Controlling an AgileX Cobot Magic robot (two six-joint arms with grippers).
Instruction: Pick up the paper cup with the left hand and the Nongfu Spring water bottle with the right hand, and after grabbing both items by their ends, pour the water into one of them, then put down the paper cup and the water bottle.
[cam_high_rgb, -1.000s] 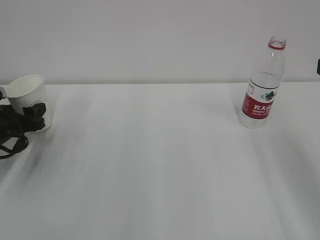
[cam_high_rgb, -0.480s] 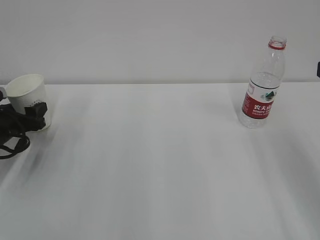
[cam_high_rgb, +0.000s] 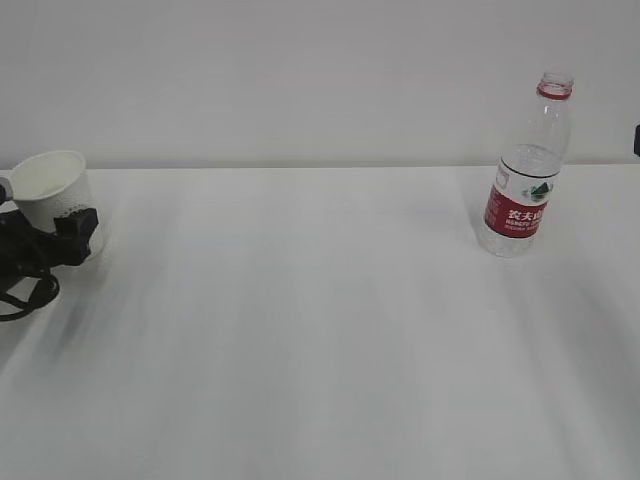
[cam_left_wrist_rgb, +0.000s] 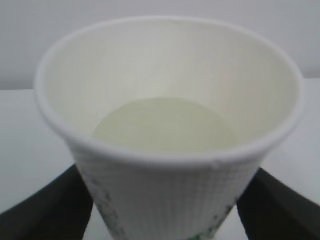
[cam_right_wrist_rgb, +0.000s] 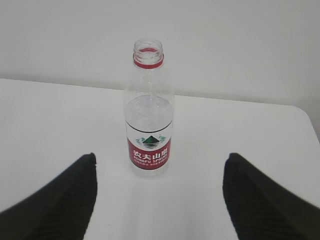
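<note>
Since a second ago the left hand (cam_high_rgb: 60, 240) has spread its fingers (cam_left_wrist_rgb: 45, 205), which now flank the paper cup (cam_high_rgb: 55, 198) with gaps on both sides, and the cup still stands upright at the table's (cam_high_rgb: 320, 350) left edge. One cup, pale liquid in its bottom, green print low on its side. One uncapped Nongfu Spring water bottle (cam_high_rgb: 525, 170) stands far right, red label reading "NONGFU SPRING", part-filled. The right hand (cam_right_wrist_rgb: 160, 200) is wide apart, holding nothing.
</note>
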